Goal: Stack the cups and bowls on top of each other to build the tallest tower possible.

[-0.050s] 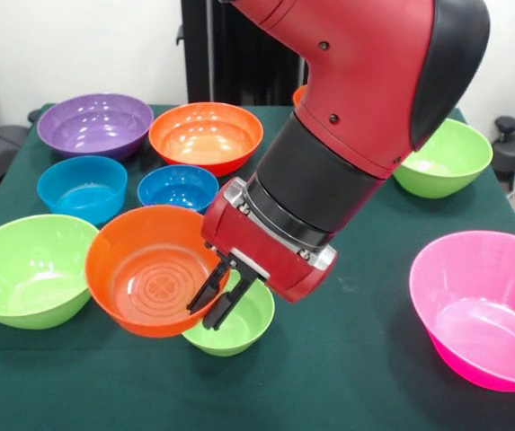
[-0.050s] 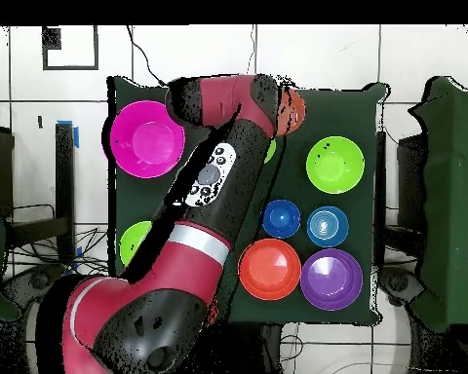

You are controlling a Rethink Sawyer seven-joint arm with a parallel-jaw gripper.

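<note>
Green cloth covers the bench [image 1: 347, 377], which is crowded with bowls. Nearest the camera, the tool [image 1: 220, 294] pinches the rim of a tilted orange bowl [image 1: 149, 283], holding it aslant over a small lime green bowl [image 1: 239, 330] just beneath, apparently to seat it there. Beside the tool lie a large green bowl [image 1: 25, 268] and a pink bowl [image 1: 482, 305]; open cloth between them gives clearance. Beyond it crowd two blue bowls [image 1: 178, 187], another orange bowl [image 1: 206, 135] and a purple bowl [image 1: 95, 123].
</note>
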